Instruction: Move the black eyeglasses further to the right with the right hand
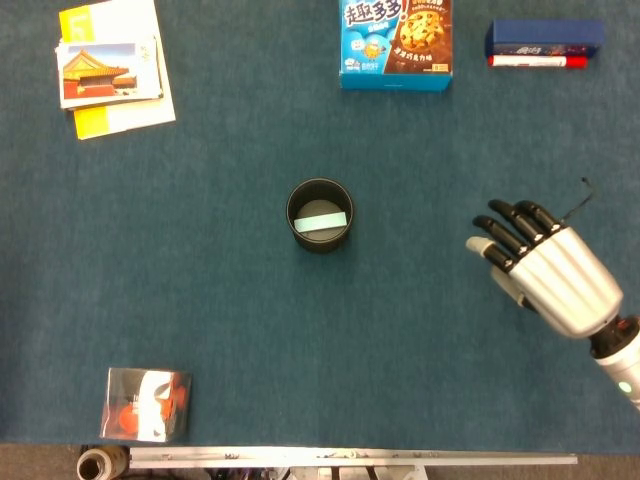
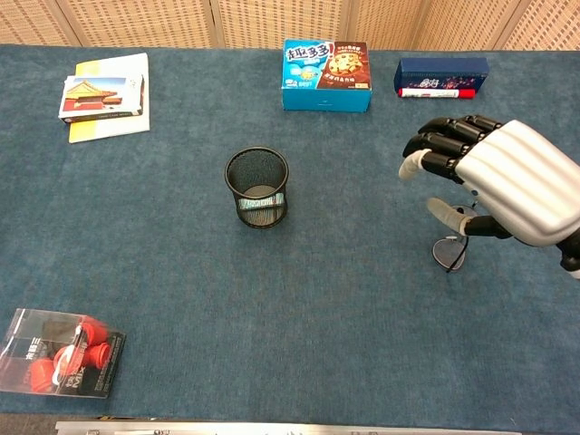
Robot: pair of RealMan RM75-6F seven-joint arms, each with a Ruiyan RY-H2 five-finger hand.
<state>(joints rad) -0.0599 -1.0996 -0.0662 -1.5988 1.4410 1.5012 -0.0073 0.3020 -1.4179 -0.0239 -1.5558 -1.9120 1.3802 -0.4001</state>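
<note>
The black eyeglasses (image 2: pixel 448 256) lie on the blue cloth at the right. In the chest view one lens shows below my right hand (image 2: pixel 497 188). In the head view only a thin temple arm of the eyeglasses (image 1: pixel 576 203) sticks out past my right hand (image 1: pixel 548 272), which covers the rest. The hand hovers well above the glasses with fingers curled downward and the thumb spread beneath; it holds nothing. My left hand appears in neither view.
A black mesh pen cup (image 2: pixel 257 187) stands at the middle. At the far edge lie a blue cookie box (image 2: pixel 326 62), a dark blue case with a red marker (image 2: pixel 441 74), and booklets (image 2: pixel 104 95). A shiny packet of red items (image 2: pixel 59 353) lies near left.
</note>
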